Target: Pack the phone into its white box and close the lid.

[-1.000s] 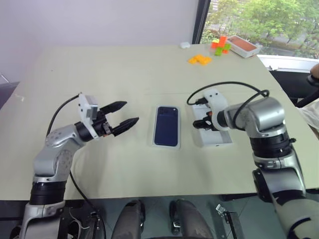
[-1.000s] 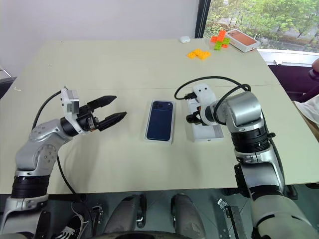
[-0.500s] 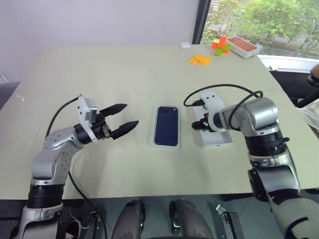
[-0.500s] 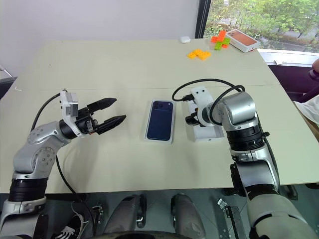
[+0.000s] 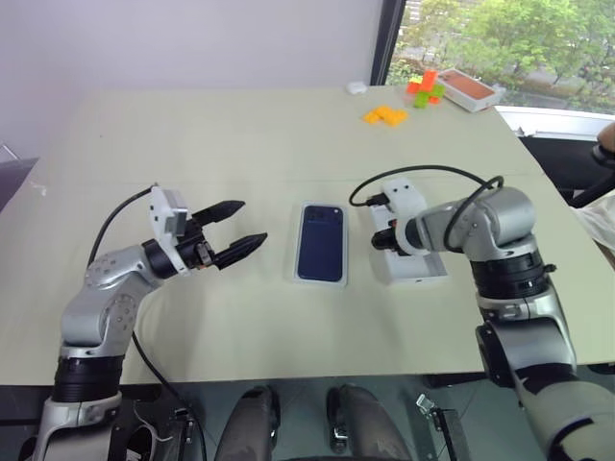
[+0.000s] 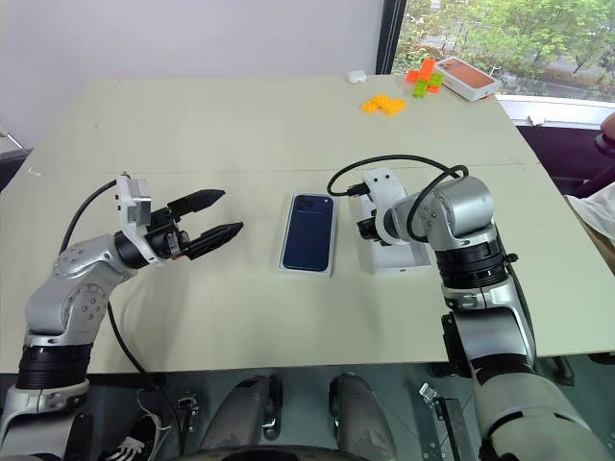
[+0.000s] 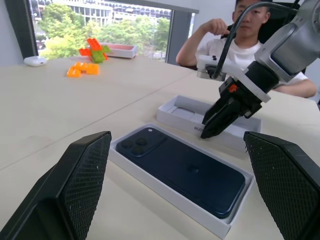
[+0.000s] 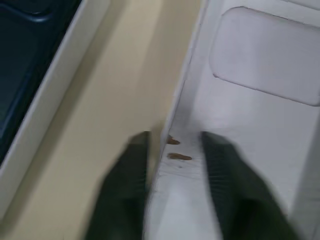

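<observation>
one phone lies face-down in one white box, table centre. one lid just right of it, open side up. right gripper straddles lid's left wall, fingers nearly together on it. left gripper hovers left of box, fingers apart, empty.

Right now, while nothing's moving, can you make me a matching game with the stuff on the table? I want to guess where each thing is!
Things:
1. phone
2. lid
3. left end effector
4. orange blocks

Places or states:
A. at the far end of the table, by the window
B. open, hovering to the left of the phone
C. lying inside the white box
D. open side up, just right of the white box

Pairs: 1-C, 2-D, 3-B, 4-A
</observation>
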{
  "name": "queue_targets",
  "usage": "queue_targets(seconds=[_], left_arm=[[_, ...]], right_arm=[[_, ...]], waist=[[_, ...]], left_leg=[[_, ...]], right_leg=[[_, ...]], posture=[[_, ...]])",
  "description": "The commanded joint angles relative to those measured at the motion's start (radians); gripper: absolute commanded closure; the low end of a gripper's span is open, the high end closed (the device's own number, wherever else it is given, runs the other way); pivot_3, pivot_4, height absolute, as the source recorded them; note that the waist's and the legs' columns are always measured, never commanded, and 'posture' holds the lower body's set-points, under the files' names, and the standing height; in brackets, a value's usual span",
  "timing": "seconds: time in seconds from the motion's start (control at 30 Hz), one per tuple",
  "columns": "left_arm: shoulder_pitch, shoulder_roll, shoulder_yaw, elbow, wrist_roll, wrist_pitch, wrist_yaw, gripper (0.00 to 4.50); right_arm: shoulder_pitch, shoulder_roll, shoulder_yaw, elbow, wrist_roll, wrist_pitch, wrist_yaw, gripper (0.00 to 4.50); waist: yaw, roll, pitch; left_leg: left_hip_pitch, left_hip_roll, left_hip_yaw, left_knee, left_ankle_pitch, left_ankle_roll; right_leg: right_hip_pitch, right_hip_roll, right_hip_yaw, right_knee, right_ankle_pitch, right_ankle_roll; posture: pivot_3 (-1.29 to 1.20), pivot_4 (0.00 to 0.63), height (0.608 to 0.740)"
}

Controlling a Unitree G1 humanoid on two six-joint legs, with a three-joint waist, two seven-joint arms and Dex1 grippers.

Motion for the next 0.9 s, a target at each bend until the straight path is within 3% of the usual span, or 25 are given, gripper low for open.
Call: queue_targets(seconds=[0.03, 0.27, 0.63, 0.8, 0.9], left_arm=[[-0.011, -0.001, 0.004, -0.038, -0.007, -0.013, 0.009, 0.00], [-0.012, 0.002, 0.006, -0.034, -0.008, -0.016, 0.014, 0.00], [-0.046, 0.006, 0.024, 0.025, 0.000, -0.031, 0.019, 0.00], [-0.055, 0.005, 0.027, 0.047, 0.007, -0.034, 0.032, 0.00], [-0.070, 0.006, 0.030, 0.063, 0.004, -0.033, 0.034, 0.00]], right_arm=[[-0.016, 0.002, -0.012, 0.009, 0.029, 0.007, -0.034, 4.49], [-0.038, 0.017, -0.040, 0.031, 0.045, 0.007, -0.077, 4.49], [-0.201, 0.325, -0.581, 0.065, -0.005, -0.095, -0.120, 4.49], [-0.248, 0.467, -0.718, 0.006, 0.130, -0.098, -0.042, 4.49], [-0.298, 0.575, -0.876, 0.010, 0.230, -0.077, -0.089, 4.49]], waist=[[0.000, 0.000, 0.000], [0.000, 0.000, 0.000], [0.000, 0.000, 0.000], [-0.002, 0.001, 0.000], [-0.002, 0.001, 0.001]], left_leg=[[0.000, 0.000, 0.000, 0.000, 0.000, 0.000], [0.000, 0.000, 0.000, 0.000, 0.000, 0.001], [0.000, 0.000, 0.000, -0.001, 0.000, 0.001], [-0.001, 0.000, 0.000, -0.002, 0.000, 0.001], [0.000, 0.001, 0.000, -0.003, 0.000, 0.001]], right_leg=[[0.000, 0.000, 0.000, 0.000, 0.000, 0.000], [0.000, 0.000, 0.000, 0.000, 0.000, 0.000], [0.000, 0.001, 0.000, 0.000, 0.000, 0.000], [-0.001, 0.000, 0.000, -0.001, 0.000, 0.000], [-0.001, 0.000, 0.000, -0.001, 0.000, 0.000]], posture=[[0.00, 0.150, 0.740], [0.00, 0.150, 0.740], [0.00, 0.150, 0.740], [0.00, 0.150, 0.740], [0.00, 0.150, 0.740]])
